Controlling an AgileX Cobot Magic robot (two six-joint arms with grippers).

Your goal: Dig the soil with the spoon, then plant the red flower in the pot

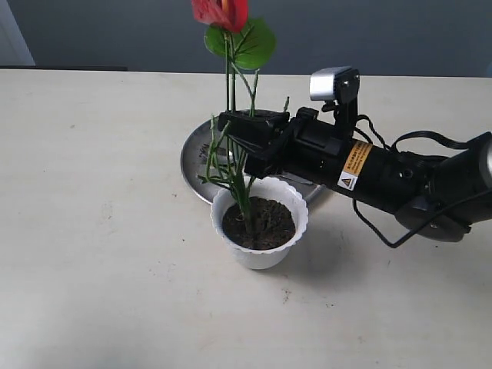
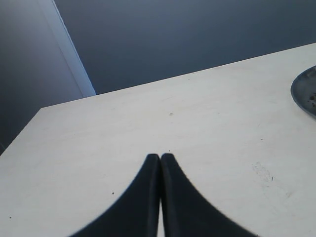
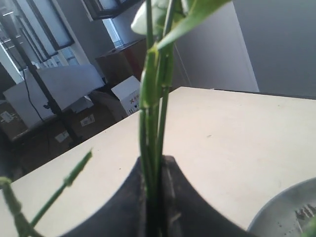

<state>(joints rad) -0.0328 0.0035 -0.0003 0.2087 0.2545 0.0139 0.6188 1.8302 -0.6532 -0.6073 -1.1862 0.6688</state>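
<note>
The right gripper (image 1: 231,123) is pinched tight on the green stems of the red flower (image 1: 222,11), and the flower's base stands upright in the soil (image 1: 261,223) of the white pot (image 1: 260,258). The pot sits on the pale, scuffed table (image 1: 92,231), just in front of the steel plate (image 1: 194,157). The left gripper (image 2: 160,157) hovers over bare tabletop with its jaws pressed together, holding nothing. Behind is a dark grey wall (the right wrist view catches windows and cardboard boxes (image 3: 131,91) past the table edge).
</note>
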